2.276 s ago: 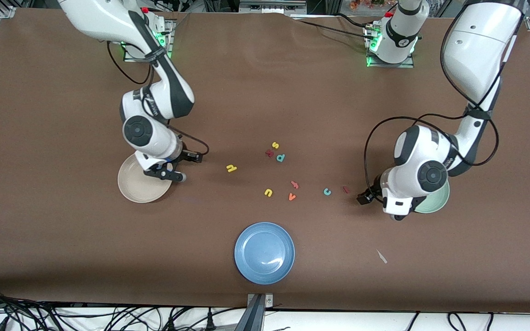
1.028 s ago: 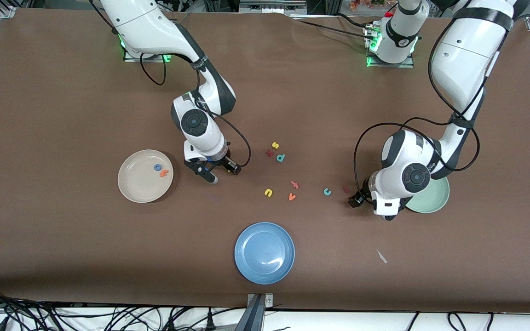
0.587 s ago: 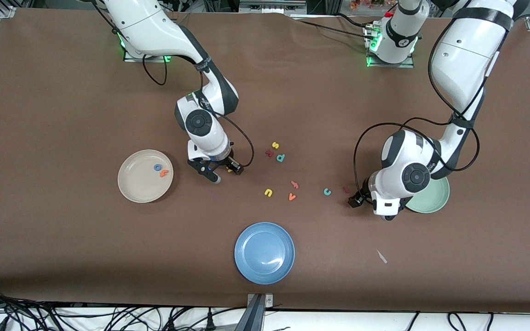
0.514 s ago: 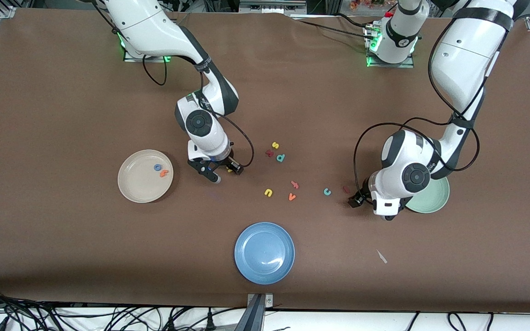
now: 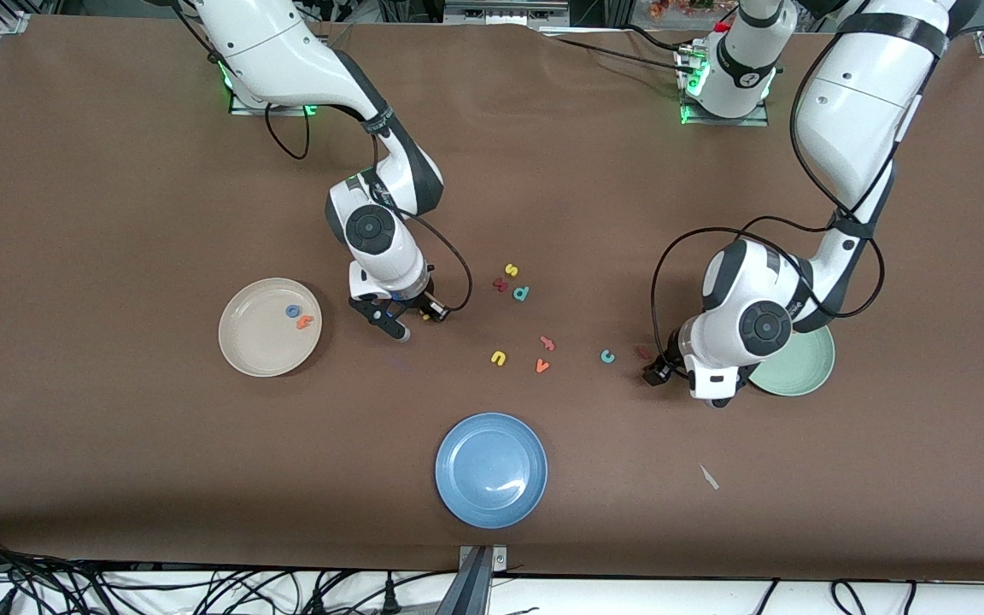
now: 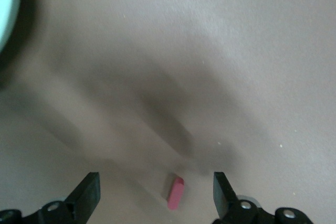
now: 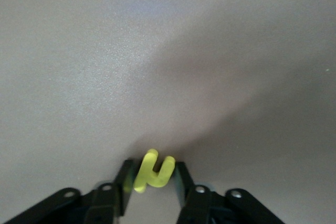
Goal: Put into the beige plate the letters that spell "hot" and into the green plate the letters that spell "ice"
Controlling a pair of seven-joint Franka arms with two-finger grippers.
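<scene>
Currently the right gripper [image 7: 153, 182] sits low at the table, fingers clamped on the yellow "h" [image 7: 152, 170], near the beige plate [image 5: 246, 348], which holds the blue "o" [image 5: 292, 311] and orange "t" [image 5: 305, 322]. The left gripper [image 6: 156, 195] has its fingers spread, the dark red "i" [image 6: 175, 193] between them, beside the green plate [image 5: 799, 376]. No brand writing is legible.
</scene>
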